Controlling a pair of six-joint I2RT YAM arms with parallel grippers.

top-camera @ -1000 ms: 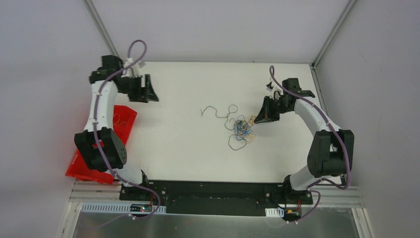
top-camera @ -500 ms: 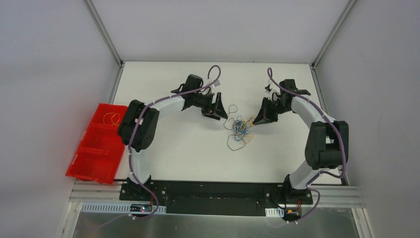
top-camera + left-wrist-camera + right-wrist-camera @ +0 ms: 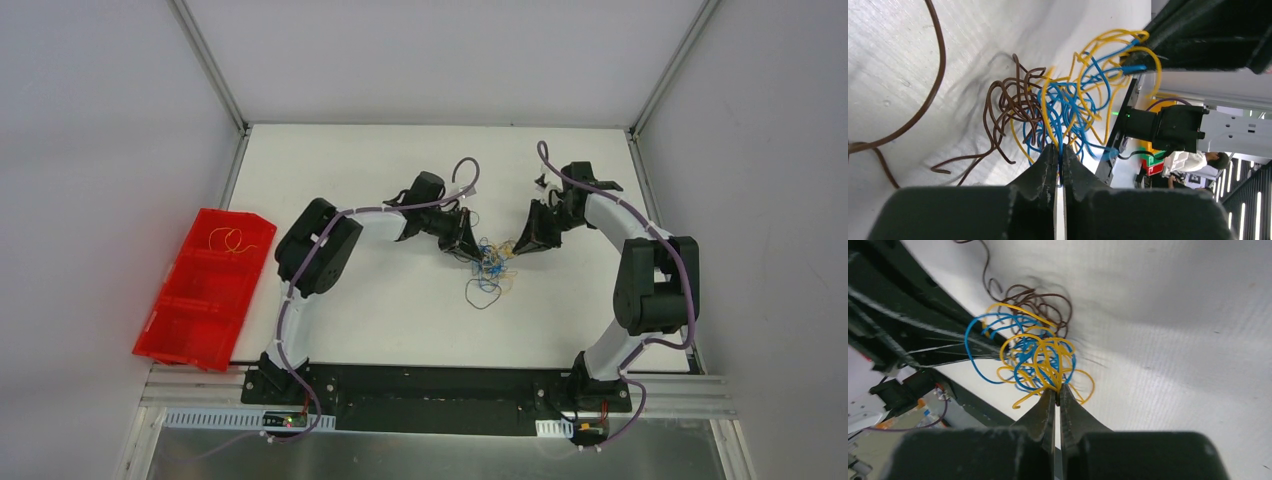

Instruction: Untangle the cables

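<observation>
The cables (image 3: pixel 490 264) lie in one tangle at mid-table: a blue strand (image 3: pixel 1068 107), an orange-yellow strand (image 3: pixel 1153 62) and a dark brown-black strand (image 3: pixel 1010 102). My left gripper (image 3: pixel 470 249) is at the tangle's left edge; in the left wrist view the left gripper (image 3: pixel 1060 150) is shut on the blue strand. On the tangle's right side is my right gripper (image 3: pixel 520 243). The right wrist view shows the right gripper (image 3: pixel 1057 389) shut on the orange-yellow strand (image 3: pixel 1048 357), beside blue loops (image 3: pixel 979 371) and dark coils (image 3: pixel 1035 299).
A red bin (image 3: pixel 190 322) sits off the table's left edge, with a thin yellow wire (image 3: pixel 228 240) in its far compartment. A dark loop (image 3: pixel 483 295) trails out of the tangle toward the near side. Metal frame posts rise at the far corners.
My left arm swung from beside the red bin across to the tangle, and its jaws went from open to shut on the blue strand. The right gripper kept its grip in place.
</observation>
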